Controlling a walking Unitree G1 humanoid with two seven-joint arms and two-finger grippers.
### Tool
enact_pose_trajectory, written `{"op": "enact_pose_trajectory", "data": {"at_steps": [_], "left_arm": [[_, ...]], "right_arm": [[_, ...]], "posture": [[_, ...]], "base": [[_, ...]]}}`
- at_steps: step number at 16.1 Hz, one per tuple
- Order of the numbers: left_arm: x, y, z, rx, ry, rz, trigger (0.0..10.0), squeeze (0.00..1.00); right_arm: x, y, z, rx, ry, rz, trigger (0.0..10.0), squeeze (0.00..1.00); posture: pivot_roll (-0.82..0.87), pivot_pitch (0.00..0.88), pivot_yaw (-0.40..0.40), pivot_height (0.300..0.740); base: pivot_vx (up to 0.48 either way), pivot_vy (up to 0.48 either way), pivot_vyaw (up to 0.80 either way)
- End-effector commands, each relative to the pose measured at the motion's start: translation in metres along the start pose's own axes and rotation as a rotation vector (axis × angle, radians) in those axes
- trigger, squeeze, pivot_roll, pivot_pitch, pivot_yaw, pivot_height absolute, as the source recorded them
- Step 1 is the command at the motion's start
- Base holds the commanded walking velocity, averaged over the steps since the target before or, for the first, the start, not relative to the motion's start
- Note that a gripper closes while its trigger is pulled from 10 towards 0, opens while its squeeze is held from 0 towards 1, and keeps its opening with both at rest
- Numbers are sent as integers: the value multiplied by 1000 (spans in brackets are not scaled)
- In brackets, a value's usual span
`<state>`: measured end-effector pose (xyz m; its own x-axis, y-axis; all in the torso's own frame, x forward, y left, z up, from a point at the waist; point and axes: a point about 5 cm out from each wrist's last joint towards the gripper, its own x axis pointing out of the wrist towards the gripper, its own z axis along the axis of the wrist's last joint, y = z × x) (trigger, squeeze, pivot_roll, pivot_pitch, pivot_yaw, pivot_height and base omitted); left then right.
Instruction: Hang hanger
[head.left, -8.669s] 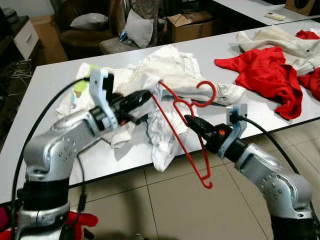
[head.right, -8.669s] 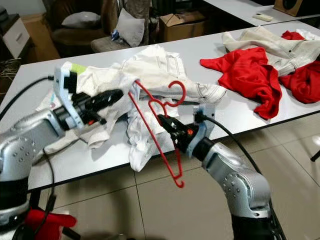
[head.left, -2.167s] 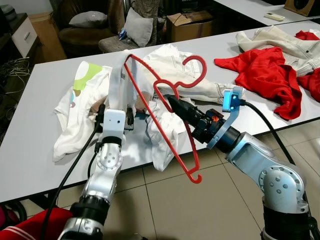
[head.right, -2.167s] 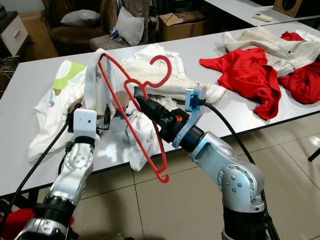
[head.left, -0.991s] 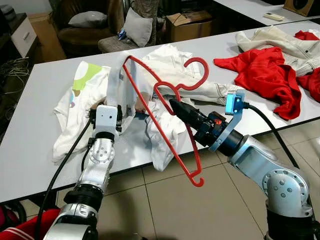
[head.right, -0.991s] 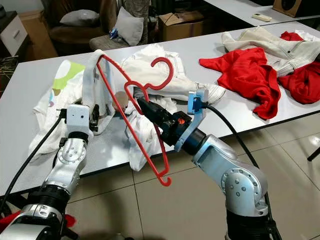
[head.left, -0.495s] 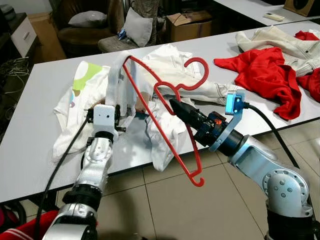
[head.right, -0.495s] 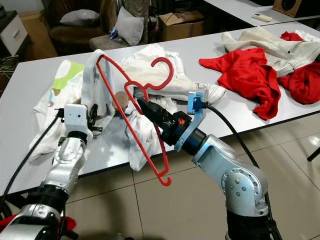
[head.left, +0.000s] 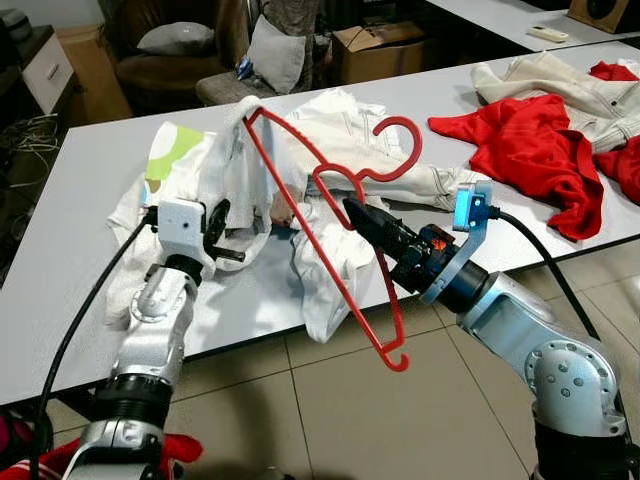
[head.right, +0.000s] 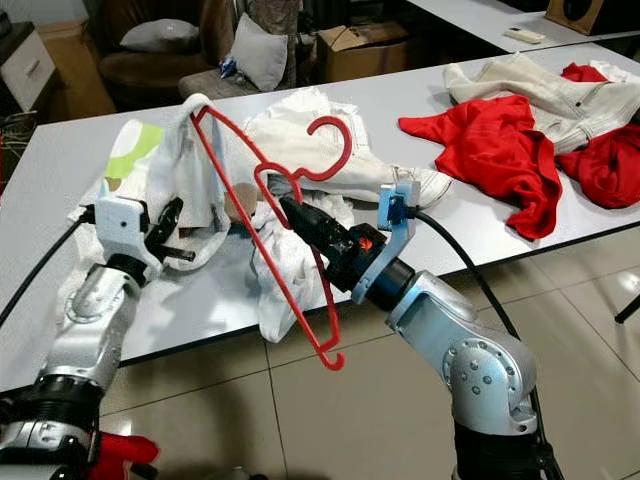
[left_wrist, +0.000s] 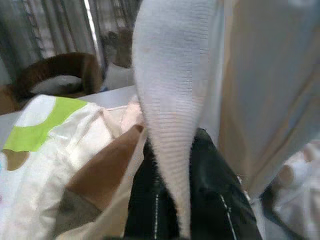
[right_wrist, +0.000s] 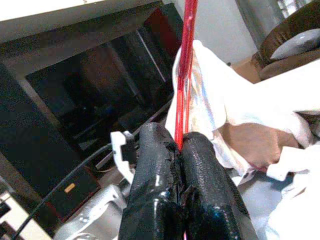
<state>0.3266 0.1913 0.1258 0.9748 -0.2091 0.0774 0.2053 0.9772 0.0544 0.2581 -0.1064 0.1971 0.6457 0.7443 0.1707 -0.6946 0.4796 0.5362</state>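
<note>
My right gripper (head.left: 352, 210) sits at the centre of the frame, its two black, leathery-textured fingers (right_wrist: 200, 170) pressed together on the thin wire of the red hanger (head.left: 330, 215), which I hold above the front edge of the worktop (head.left: 60, 290). The hanger is a slim, glossy red rod with a rounded hook curling toward the upper middle of the frame and a small upturned tip hanging low over the tiled floor (head.left: 330, 420). Its upper corner is threaded into a white garment (head.left: 235, 150), a soft ribbed knit draped over that corner and trailing down. My left gripper (head.left: 232, 235) is at the left centre of the frame, reaching into the same white cloth; in the left wrist view a ribbed band of the fabric runs down between the black fingers (left_wrist: 215, 200), and I cannot tell whether they are apart or together. A heap of crumpled white clothes (head.left: 340, 130) with a green-printed piece (head.left: 168, 150) lies on the smooth grey worktop behind. Red garments (head.left: 530, 150) and a cream jacket (head.left: 550, 80) are spread at the upper right, well apart from my grippers. The worktop's front edge runs diagonally below the hanger, with bare floor beneath it.
</note>
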Motion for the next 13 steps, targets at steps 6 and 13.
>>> {"op": "enact_pose_trajectory", "data": {"at_steps": [6,13], "left_arm": [[-9,-15,44,116,57,-360,0,0],[-6,6,82,609,173,-362,0,0]], "right_arm": [[-1,-20,-15,32,32,-113,10000,0],[-9,-34,-39,110,115,-236,10000,0]], "posture": [[-113,0,92,740],[-60,0,128,740]], "base": [[0,0,0],[0,0,0]]}}
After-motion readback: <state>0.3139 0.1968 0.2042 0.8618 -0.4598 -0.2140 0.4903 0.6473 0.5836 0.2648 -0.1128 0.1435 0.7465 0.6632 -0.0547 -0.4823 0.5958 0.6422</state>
